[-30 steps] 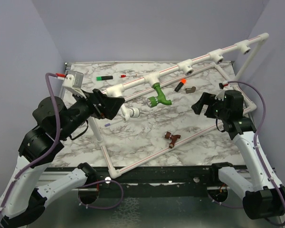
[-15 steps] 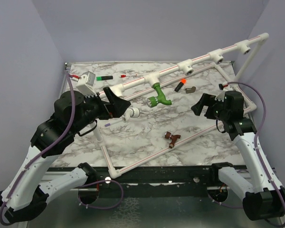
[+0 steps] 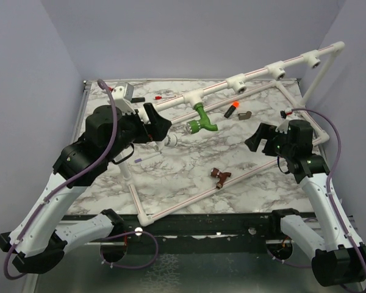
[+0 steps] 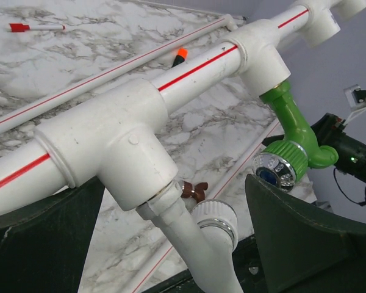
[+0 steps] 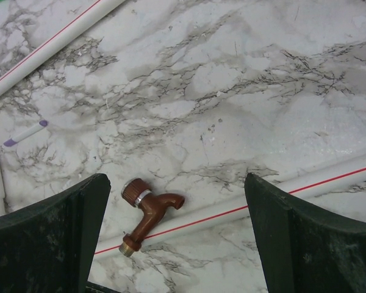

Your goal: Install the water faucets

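A white water faucet hangs from the leftmost tee of the white pipe rail. My left gripper is open, its jaws standing wide on either side of that tee and faucet without touching them. A green faucet hangs from the tee to its right. The dark reddish-brown faucet lies loose on the marble against a low frame pipe. My right gripper is open above it, holding nothing.
An orange-and-black cylinder and a grey-brown bent piece lie behind the green faucet. A red marker lies at the back and a purple-tipped stick near the left arm. Low frame pipes cross the table.
My left arm has swung right and farther back, bringing its open jaws around the leftmost tee and white faucet. The right arm has barely moved.
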Robot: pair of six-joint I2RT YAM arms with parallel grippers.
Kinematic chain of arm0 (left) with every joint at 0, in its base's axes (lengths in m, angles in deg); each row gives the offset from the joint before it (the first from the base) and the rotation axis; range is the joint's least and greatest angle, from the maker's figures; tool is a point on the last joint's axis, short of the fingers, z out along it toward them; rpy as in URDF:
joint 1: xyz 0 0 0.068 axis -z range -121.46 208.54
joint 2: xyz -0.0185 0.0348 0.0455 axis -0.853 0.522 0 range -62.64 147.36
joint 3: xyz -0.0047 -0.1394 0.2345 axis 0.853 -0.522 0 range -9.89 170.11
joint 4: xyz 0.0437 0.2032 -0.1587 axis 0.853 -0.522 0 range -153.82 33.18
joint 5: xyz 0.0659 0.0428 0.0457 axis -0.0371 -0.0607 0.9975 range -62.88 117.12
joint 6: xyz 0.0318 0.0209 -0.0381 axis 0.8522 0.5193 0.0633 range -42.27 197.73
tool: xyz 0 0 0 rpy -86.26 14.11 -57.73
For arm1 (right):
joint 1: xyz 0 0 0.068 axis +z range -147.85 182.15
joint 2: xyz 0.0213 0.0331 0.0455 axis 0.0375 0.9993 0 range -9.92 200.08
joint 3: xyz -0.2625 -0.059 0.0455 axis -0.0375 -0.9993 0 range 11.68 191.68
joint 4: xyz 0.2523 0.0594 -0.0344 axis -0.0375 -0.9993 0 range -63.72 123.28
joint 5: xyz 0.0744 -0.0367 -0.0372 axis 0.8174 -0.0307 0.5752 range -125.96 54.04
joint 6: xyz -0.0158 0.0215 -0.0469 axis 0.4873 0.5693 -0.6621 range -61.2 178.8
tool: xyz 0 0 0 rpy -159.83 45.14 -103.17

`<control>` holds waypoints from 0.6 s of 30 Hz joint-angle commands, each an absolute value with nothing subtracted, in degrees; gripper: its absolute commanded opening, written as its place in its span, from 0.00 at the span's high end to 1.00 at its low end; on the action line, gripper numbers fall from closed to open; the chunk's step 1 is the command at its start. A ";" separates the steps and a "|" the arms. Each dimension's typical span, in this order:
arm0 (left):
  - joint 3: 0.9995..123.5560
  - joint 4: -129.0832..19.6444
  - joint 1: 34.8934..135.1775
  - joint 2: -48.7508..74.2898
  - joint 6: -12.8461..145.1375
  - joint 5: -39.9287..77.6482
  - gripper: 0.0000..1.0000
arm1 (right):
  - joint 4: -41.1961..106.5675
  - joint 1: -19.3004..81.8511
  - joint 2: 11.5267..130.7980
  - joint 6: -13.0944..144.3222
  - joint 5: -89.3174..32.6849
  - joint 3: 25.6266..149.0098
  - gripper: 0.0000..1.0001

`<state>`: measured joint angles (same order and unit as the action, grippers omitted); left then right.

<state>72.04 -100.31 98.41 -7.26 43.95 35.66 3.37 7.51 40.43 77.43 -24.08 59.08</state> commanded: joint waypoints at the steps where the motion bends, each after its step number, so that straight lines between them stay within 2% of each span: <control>1: 71.99 -96.68 97.30 -5.16 50.54 43.32 0.01 | 2.22 7.86 39.65 77.49 -21.68 58.45 0.03; 5: 70.04 -93.90 93.25 -4.38 51.97 41.15 0.01 | 2.36 7.86 39.61 76.74 -20.90 58.17 0.03; 9: 68.05 -90.90 83.32 -3.20 52.50 32.20 0.01 | 3.06 7.86 39.67 76.66 -18.46 58.13 0.05; 14: 66.85 -87.93 76.72 -0.10 52.19 26.39 0.13 | 3.94 7.86 39.74 77.66 -16.93 57.46 0.07; 18: 67.79 -86.20 73.64 2.15 52.18 24.48 0.30 | 4.10 7.86 39.97 77.92 -16.46 56.99 0.07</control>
<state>68.11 -88.16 76.91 -0.29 50.22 27.33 3.65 7.51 40.39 77.37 -18.94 57.90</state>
